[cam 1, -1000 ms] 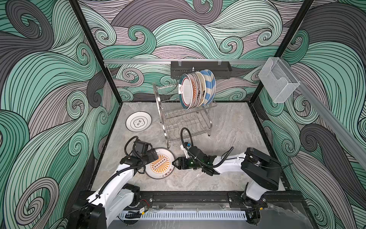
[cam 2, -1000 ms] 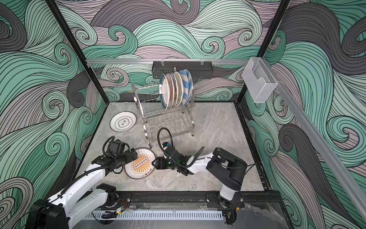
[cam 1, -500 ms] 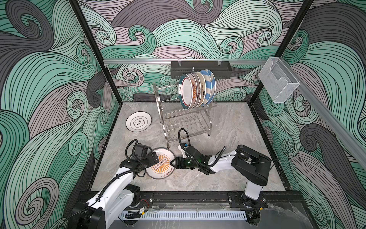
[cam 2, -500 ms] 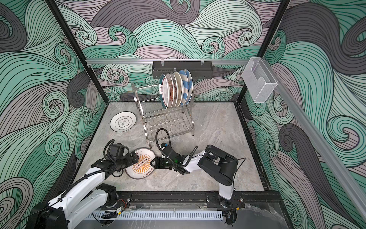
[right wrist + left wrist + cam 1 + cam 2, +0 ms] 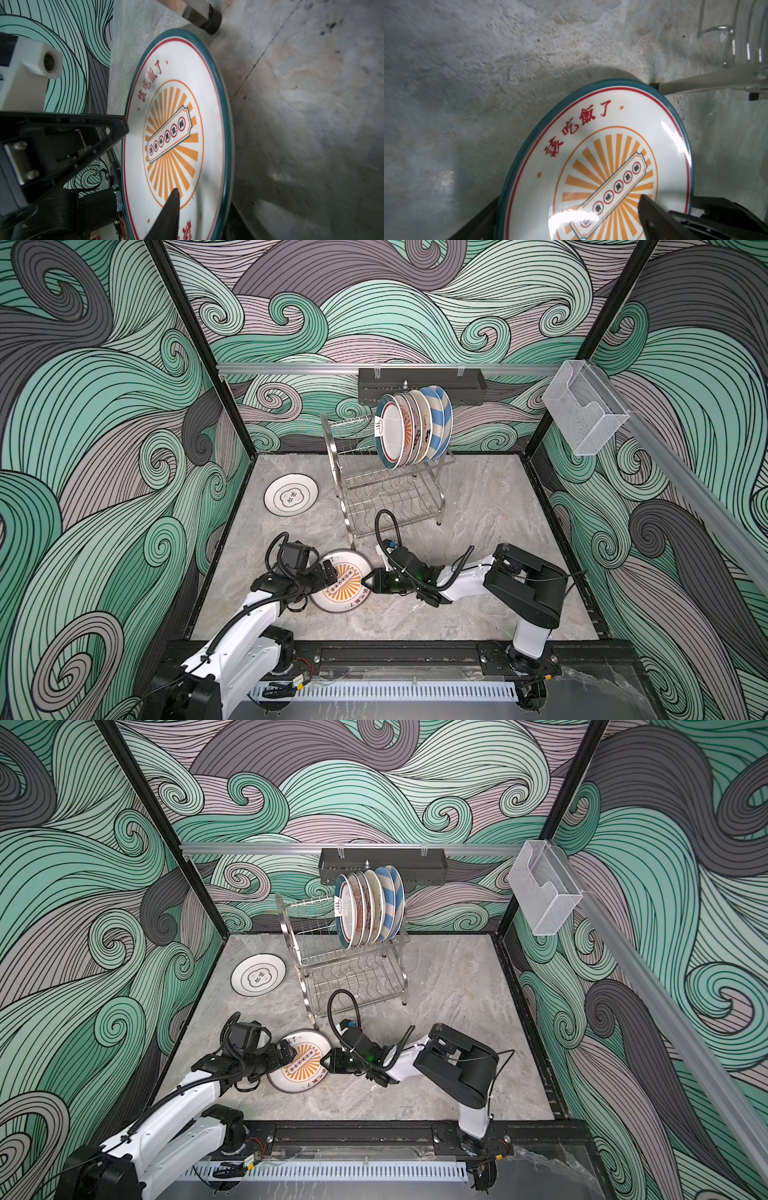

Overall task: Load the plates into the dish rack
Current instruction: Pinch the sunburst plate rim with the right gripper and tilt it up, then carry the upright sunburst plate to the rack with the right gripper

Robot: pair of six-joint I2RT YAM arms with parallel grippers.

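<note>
An orange-sunburst plate point(image 5: 345, 587) point(image 5: 301, 1065) with a teal rim sits near the table's front, just before the dish rack point(image 5: 390, 493) point(image 5: 353, 973). My left gripper point(image 5: 328, 574) point(image 5: 571, 207) is open at its left rim, one finger over the face and one beneath. My right gripper point(image 5: 368, 583) point(image 5: 205, 199) is closing on the opposite rim, with a fingertip point(image 5: 175, 190) on the sunburst. Several plates point(image 5: 411, 427) stand upright in the rack's upper tier. A white plate with a black-cloud motif point(image 5: 291, 494) point(image 5: 258, 974) lies flat left of the rack.
A rack foot point(image 5: 209, 22) point(image 5: 654, 85) stands right at the held plate's far rim. A black perforated tray point(image 5: 419, 383) hangs on the back wall behind the rack. A clear plastic box point(image 5: 582, 414) is fixed to the right wall rail.
My right gripper has stayed at the sunburst plate's right rim and its jaws have narrowed. The left gripper has stayed open at the left rim, shifting slightly.
</note>
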